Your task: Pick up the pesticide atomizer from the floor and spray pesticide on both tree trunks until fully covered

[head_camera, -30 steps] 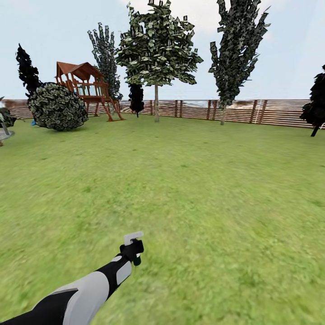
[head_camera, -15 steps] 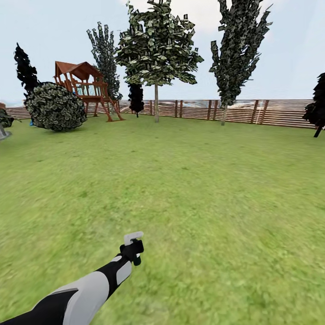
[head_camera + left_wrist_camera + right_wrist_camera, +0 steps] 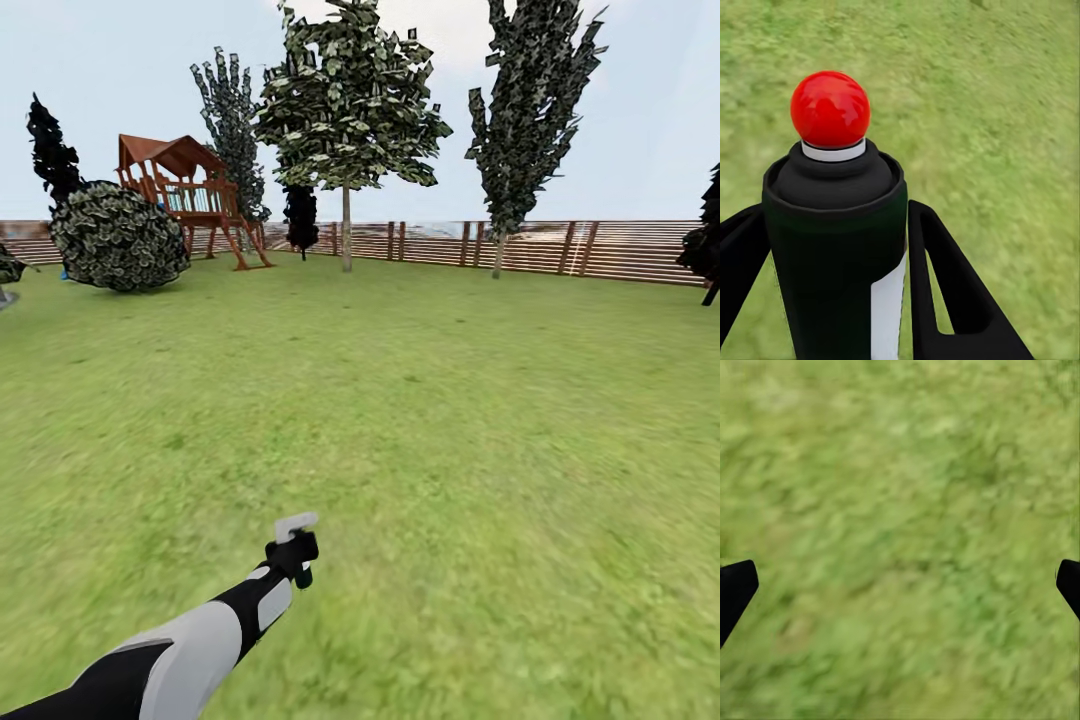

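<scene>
My left gripper (image 3: pixel 296 552) reaches out low over the lawn at the end of its black and grey arm. In the left wrist view that gripper (image 3: pixel 836 214) is shut on the pesticide atomizer (image 3: pixel 832 255), a dark bottle with a pale stripe and a red ball cap, held upright between both black fingers (image 3: pixel 945 285). Far ahead, in front of the fence, stand two trees: a broad-crowned one (image 3: pixel 345 90) on a thin bare trunk (image 3: pixel 346 235), and a narrower one (image 3: pixel 530 110) with its trunk (image 3: pixel 497 255) to the right. My right gripper (image 3: pixel 901 585) hangs open over bare grass.
A brown slat fence (image 3: pixel 600 250) closes the far side of the lawn. A wooden playset (image 3: pixel 190 195) and a round leafy bush (image 3: pixel 118 238) stand at the far left. Dark conifers rise at the left (image 3: pixel 50 150) and right (image 3: pixel 705 240) edges. Open grass (image 3: pixel 420 420) stretches ahead.
The whole head view has shifted slightly: the bush and left-edge things slid left, so the camera moved. My left arm keeps the same pose with the atomizer.
</scene>
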`<state>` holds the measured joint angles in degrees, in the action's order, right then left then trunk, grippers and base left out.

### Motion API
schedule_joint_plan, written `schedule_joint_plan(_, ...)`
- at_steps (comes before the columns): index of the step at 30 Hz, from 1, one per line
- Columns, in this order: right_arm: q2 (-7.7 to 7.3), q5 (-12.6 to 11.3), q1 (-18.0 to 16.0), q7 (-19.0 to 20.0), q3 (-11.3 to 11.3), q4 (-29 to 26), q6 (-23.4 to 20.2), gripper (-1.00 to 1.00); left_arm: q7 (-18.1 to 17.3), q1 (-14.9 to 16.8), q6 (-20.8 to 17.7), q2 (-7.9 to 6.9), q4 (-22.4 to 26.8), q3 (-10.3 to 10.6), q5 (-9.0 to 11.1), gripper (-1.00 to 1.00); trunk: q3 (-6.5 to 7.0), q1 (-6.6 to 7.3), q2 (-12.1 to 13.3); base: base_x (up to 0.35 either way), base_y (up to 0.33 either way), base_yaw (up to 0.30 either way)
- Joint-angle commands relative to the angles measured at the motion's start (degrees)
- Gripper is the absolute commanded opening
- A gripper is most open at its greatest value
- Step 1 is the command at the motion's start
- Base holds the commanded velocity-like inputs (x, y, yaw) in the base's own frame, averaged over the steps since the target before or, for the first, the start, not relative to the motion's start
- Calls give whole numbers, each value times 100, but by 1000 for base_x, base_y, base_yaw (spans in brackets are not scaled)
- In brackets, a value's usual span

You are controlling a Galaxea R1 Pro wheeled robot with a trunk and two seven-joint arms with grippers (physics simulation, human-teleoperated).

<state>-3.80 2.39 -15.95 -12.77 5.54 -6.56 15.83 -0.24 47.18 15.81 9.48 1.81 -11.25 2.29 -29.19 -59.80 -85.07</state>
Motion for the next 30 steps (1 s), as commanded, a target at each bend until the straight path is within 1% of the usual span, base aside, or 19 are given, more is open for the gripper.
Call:
schedule_joint_plan(1,2,25,-4,2,43,9,25,100,-3,3,18,1,-5,-8,23,-100,-6,-3,-3,350,0,0)
schedule_joint_plan(30,2,28,-4,2,43,8,25,100,-3,2,18,1,-5,-8,23,-100,-6,-3,-3,350,0,0)
